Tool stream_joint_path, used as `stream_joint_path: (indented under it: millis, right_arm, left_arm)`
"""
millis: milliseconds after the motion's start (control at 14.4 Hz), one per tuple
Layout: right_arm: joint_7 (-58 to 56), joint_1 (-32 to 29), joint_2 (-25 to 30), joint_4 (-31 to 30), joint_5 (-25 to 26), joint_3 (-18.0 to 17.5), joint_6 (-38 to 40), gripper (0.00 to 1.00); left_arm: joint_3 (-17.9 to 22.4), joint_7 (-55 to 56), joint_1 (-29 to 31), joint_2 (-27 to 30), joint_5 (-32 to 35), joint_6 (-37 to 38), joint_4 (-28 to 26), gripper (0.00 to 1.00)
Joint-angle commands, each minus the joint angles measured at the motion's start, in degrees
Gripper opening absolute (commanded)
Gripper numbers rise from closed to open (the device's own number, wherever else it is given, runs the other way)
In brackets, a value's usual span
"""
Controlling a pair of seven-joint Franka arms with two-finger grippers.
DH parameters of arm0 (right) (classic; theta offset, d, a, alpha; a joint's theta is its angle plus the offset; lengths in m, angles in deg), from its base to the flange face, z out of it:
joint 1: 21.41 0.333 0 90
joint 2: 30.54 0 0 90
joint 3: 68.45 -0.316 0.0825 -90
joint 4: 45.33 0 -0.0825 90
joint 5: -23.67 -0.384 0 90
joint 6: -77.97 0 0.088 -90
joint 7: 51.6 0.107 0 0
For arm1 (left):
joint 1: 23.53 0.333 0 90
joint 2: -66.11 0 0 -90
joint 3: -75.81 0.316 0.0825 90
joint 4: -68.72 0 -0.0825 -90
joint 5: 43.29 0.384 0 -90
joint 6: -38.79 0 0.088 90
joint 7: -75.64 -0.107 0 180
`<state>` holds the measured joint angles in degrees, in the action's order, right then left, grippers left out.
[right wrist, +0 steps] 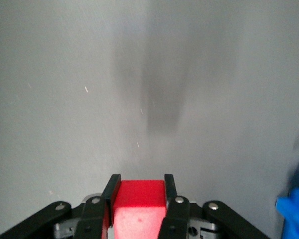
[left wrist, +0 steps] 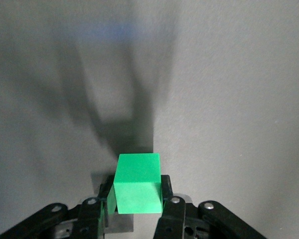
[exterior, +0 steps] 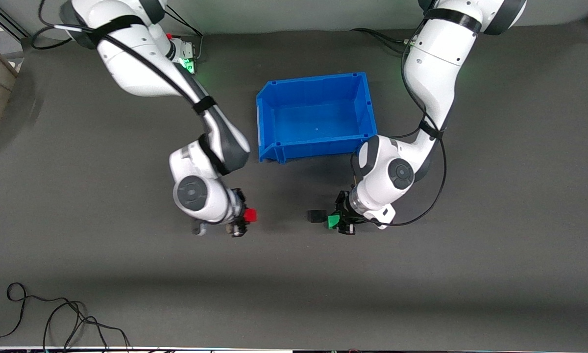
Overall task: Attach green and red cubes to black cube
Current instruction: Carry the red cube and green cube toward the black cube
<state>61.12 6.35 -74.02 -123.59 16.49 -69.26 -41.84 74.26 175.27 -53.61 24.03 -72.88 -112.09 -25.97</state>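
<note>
My left gripper (exterior: 335,221) is shut on the bright green cube (exterior: 332,222), which fills the gap between the fingers in the left wrist view (left wrist: 137,182). The matte black cube (exterior: 316,216) sits on the grey table right beside the green cube, toward the right arm's end; I cannot tell whether they touch. It shows partly in the left wrist view. My right gripper (exterior: 244,216) is shut on the bright red cube (exterior: 250,214), clamped between both fingers in the right wrist view (right wrist: 139,194). An open stretch of table separates the red cube from the black one.
A blue bin (exterior: 313,81) stands on the table farther from the front camera than the cubes, between the two arms; its corner shows in the right wrist view (right wrist: 295,209). Loose black cables (exterior: 54,318) lie near the front edge at the right arm's end.
</note>
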Motion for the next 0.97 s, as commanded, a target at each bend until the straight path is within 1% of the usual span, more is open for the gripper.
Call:
stream_joint_path:
  millis: [0,139,278,417,486,694,903]
  right_arm:
    - [5.4,2.3,-3.9,6.4,-0.7,0.7,1.7,0.00]
    - [8.0,3.9,-5.6,8.1,-0.7,0.6,1.5,0.00]
    - [9.5,5.5,-7.1,8.5,-0.8,0.6,1.0,0.00]
    - [11.7,7.2,-9.5,10.4,-0.7,0.6,0.1,0.00]
    - [13.0,7.4,-10.7,11.4,-0.8,0.6,-1.4,0.00]
    - [15.1,8.5,-13.0,11.6,-0.8,0.6,-8.3,0.00]
    - [16.1,9.1,-14.7,11.7,-0.8,0.6,-12.4,0.00]
  left_arm:
    - [1.1,1.6,-1.7,-0.7,-0.4,0.7,1.2,0.24]
    - [1.1,2.5,-2.3,-0.7,-0.4,1.0,1.2,0.24]
    - [1.1,3.1,-2.4,-0.7,-0.4,1.1,1.1,0.24]
    - [1.1,3.2,-2.9,-0.9,-0.4,1.3,1.0,0.24]
    - [1.1,3.6,-2.9,-1.1,-0.4,1.3,1.0,0.24]
    - [1.1,5.1,-3.3,-1.5,0.1,1.3,1.0,0.24]
    - [1.1,5.1,-3.4,-1.4,0.2,1.4,1.1,0.24]
